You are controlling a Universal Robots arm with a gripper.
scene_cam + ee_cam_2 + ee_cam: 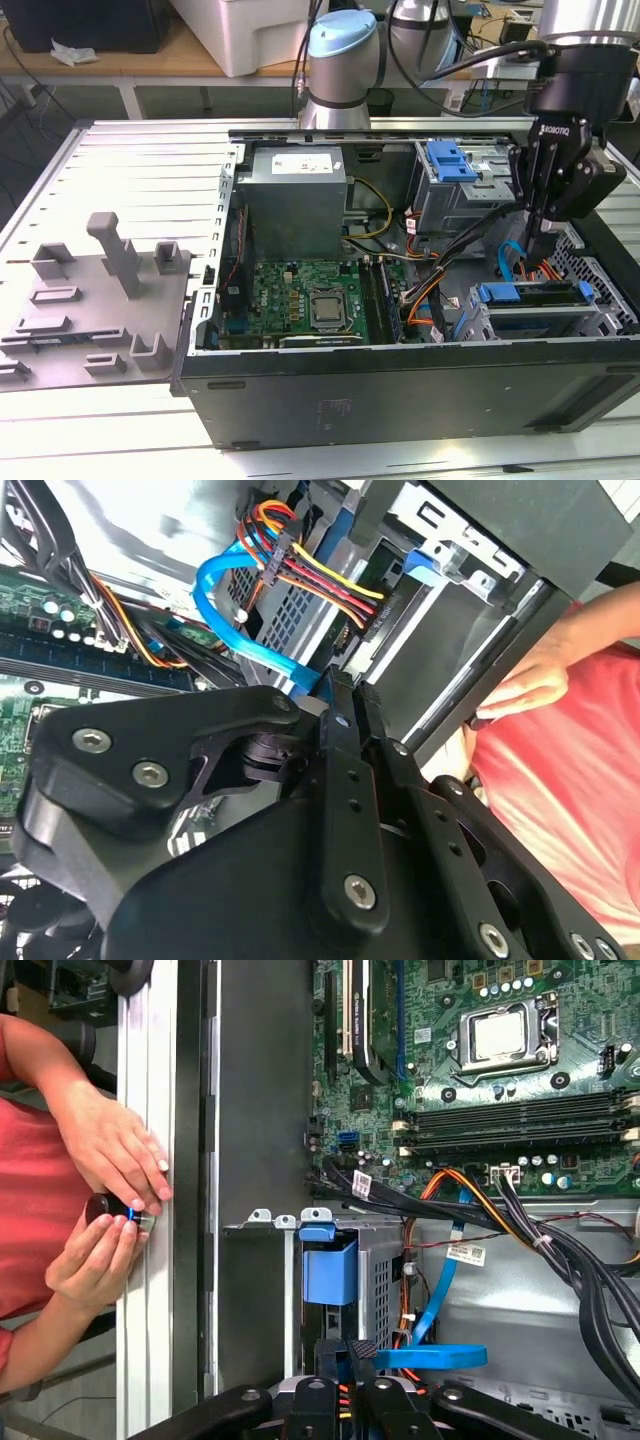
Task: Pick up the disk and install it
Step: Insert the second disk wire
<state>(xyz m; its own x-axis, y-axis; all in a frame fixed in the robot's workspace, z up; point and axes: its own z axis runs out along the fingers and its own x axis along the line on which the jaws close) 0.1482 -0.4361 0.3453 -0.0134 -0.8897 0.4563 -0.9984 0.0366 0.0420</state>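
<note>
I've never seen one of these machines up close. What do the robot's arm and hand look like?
The arm has silvery round joints with pale blue caps and black cables trailing along it. Its hand is matte black, with white lettering on the body and slim linked fingers held by silver screws.

lab | robot arm point(340, 60); slotted aluminium table point(140, 160) (opened computer case point(400, 390))

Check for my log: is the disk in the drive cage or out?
In: the disk sits inside the grey drive cage, blue bracket showing on top.
</note>
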